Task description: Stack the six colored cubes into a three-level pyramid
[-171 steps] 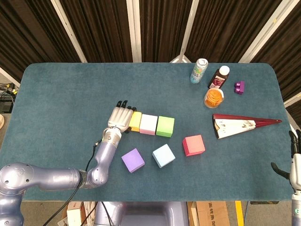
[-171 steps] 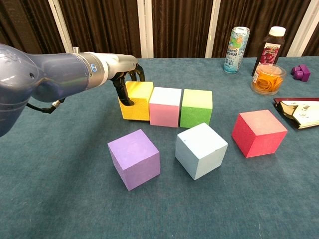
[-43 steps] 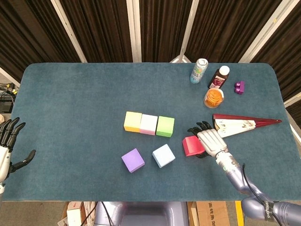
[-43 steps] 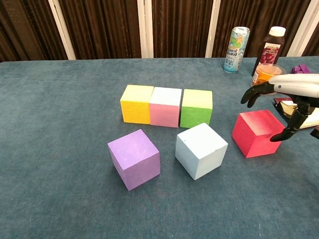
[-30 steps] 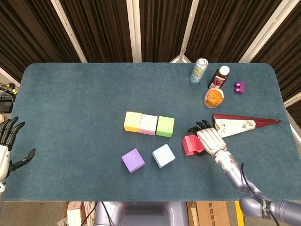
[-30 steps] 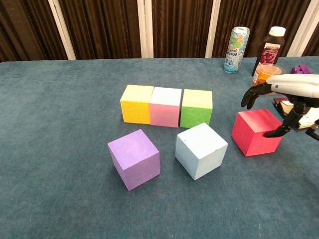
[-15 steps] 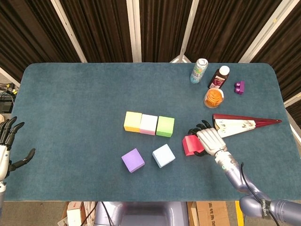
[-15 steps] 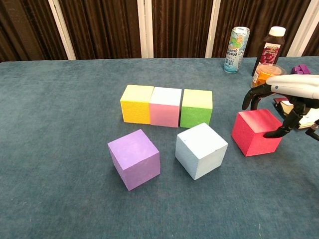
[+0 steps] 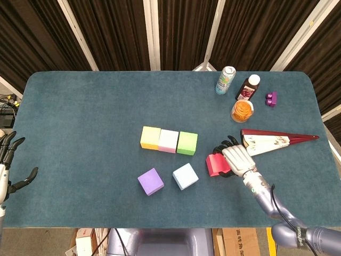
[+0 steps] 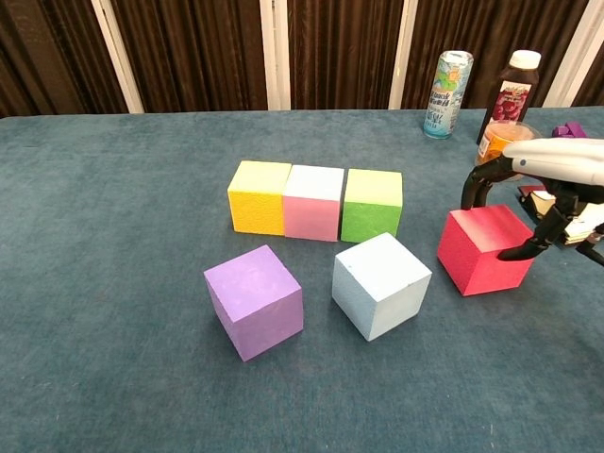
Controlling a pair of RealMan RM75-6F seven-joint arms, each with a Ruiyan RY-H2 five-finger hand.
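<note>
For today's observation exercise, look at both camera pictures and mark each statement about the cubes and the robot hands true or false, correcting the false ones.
1. The yellow cube, pink cube and green cube sit in one row, side by side. True.
2. The purple cube is stacked on the light blue cube. False: both rest on the table, apart.
3. The right robot hand has its fingers around the red cube. True.
4. The left robot hand holds a cube. False: it is at the table's edge, holding nothing.
5. A second level is built. False: every cube is on the table.
</note>
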